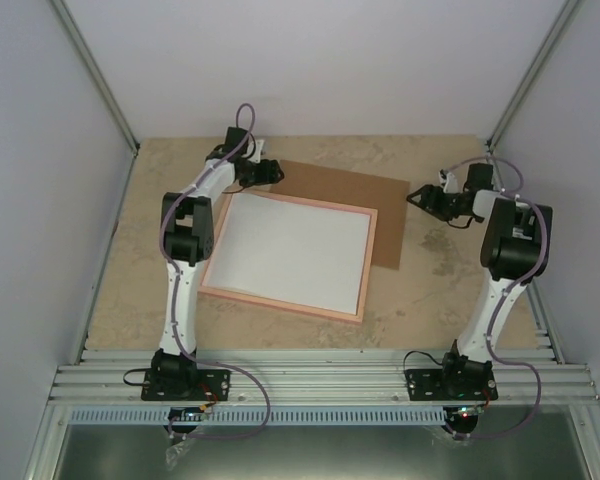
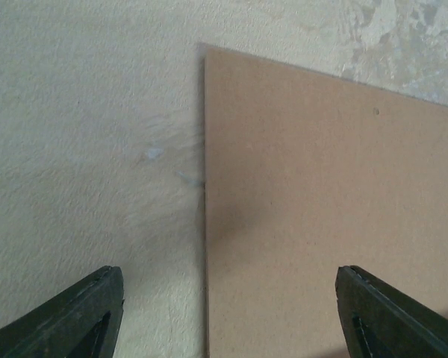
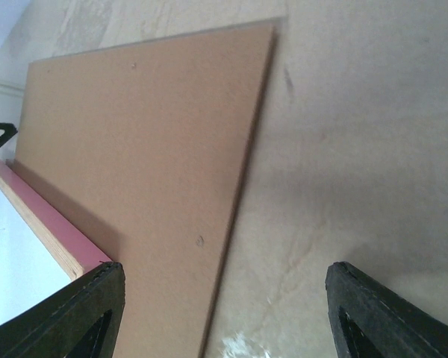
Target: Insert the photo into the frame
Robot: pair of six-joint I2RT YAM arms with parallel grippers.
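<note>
While both pairs of jaws hung spread and empty, the photo (image 1: 290, 250) lay white back up inside the frame (image 1: 370, 262).
The left jaws hovered over the 10 o'clock corner of the brown board (image 1: 360, 185), at the frame's 12 o'clock. The right jaws hovered at the board's 3 o'clock edge, at the frame's 2 o'clock. The pink frame lay flat on the bench (image 1: 430, 290), covering the board's 7 o'clock part.
</note>
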